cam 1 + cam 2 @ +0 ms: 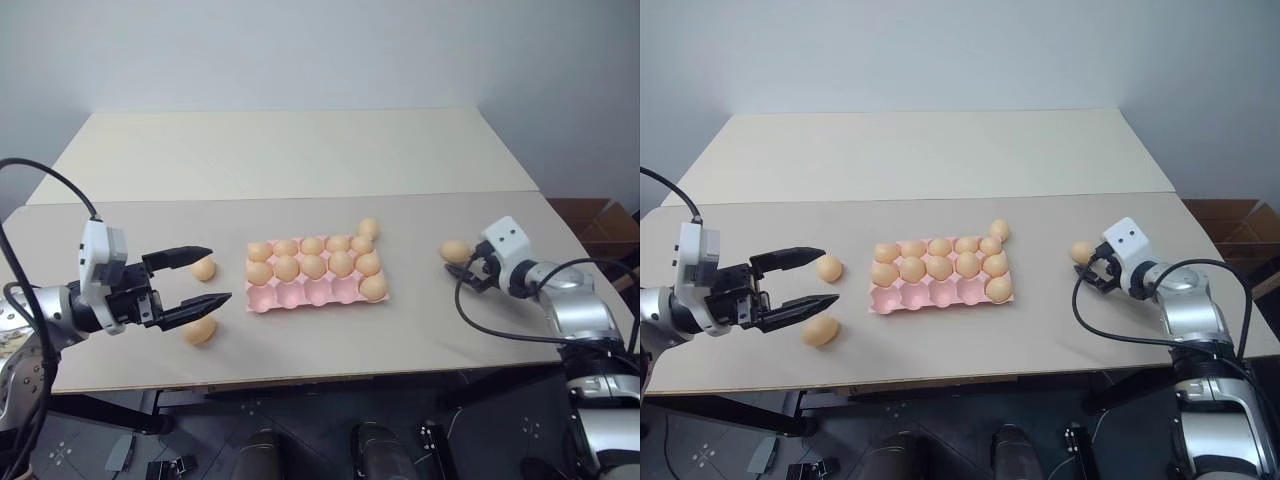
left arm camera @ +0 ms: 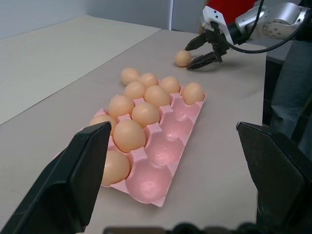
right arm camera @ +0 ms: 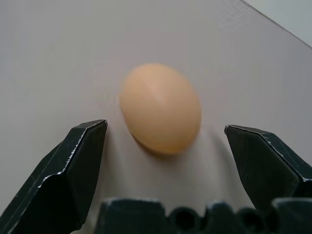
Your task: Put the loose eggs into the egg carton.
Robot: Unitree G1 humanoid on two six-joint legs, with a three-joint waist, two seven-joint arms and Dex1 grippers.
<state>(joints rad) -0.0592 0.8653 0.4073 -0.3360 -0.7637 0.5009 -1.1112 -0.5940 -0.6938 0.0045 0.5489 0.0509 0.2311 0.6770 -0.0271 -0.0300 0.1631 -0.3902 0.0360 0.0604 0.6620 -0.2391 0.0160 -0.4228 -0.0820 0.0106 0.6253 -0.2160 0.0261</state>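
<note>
The right hand [image 3: 165, 141] is spread wide, lined up on a loose egg [image 3: 161, 108] lying on the desk [image 1: 300, 150] to the right of the carton [image 1: 317, 292]. To do this well, ease forward until the egg sits between the fingers, then close gently and evenly. The left hand [image 1: 210, 277] is spread too, with two eggs beside it. The carton's front row has empty cups.
</note>
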